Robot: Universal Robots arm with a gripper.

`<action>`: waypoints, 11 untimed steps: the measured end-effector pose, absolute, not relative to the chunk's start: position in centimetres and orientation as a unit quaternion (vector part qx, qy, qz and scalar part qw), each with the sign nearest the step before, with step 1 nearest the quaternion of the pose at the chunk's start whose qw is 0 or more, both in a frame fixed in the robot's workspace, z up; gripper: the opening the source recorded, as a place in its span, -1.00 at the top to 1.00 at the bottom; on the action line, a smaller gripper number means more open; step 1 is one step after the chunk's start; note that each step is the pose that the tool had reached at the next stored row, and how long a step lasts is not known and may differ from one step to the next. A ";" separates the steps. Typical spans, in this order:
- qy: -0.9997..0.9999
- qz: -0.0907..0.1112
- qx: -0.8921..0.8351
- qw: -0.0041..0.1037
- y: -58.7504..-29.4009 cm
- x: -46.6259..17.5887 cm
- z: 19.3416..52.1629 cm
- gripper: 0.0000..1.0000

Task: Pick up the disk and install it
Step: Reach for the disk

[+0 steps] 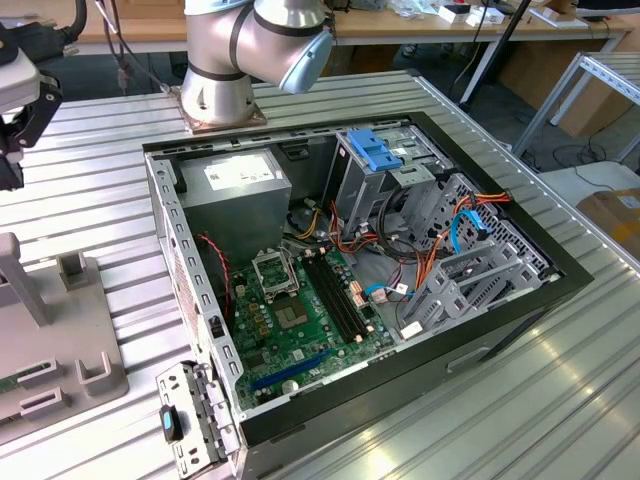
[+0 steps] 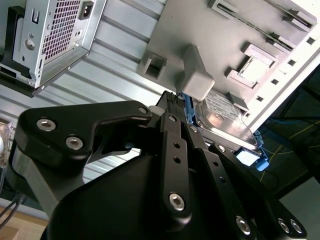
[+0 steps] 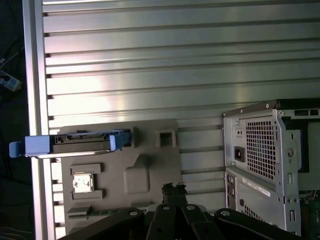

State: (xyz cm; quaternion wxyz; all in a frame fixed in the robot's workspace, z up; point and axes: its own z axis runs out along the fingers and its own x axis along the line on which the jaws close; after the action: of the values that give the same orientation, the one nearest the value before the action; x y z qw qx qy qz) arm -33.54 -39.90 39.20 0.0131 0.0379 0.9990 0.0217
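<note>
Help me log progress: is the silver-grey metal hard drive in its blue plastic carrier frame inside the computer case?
No, the hard drive rests on the grey plastic tray, outside the computer case.

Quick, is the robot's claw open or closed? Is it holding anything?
Gripper: looks shut, holding nothing. The disk sits apart from it.

The surface [image 3: 175, 60] is ribbed bare metal with a soft sheen. The disk [image 2: 222, 120] has a shiny silver metal body in a smooth blue plastic frame. The fixture plate [image 3: 145, 170] is matt grey plastic. The pincer [image 3: 174, 189] is matt black, with bright metal screws [image 2: 177, 201].
</note>
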 end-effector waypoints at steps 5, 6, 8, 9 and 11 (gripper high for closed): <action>0.999 0.022 0.038 0.013 -39.9 -34.1 39.2 0.79; 0.999 0.022 0.038 0.013 -39.9 -34.2 39.2 0.79; 0.999 0.022 0.038 0.013 -39.9 -34.5 39.2 0.79; 0.999 0.022 0.038 0.013 -39.9 -34.7 39.2 0.79; 0.999 0.022 0.038 0.013 -39.9 -35.0 39.2 0.79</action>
State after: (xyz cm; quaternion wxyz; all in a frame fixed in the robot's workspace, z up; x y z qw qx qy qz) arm -35.00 -39.89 39.20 0.0131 0.0379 0.9990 0.0217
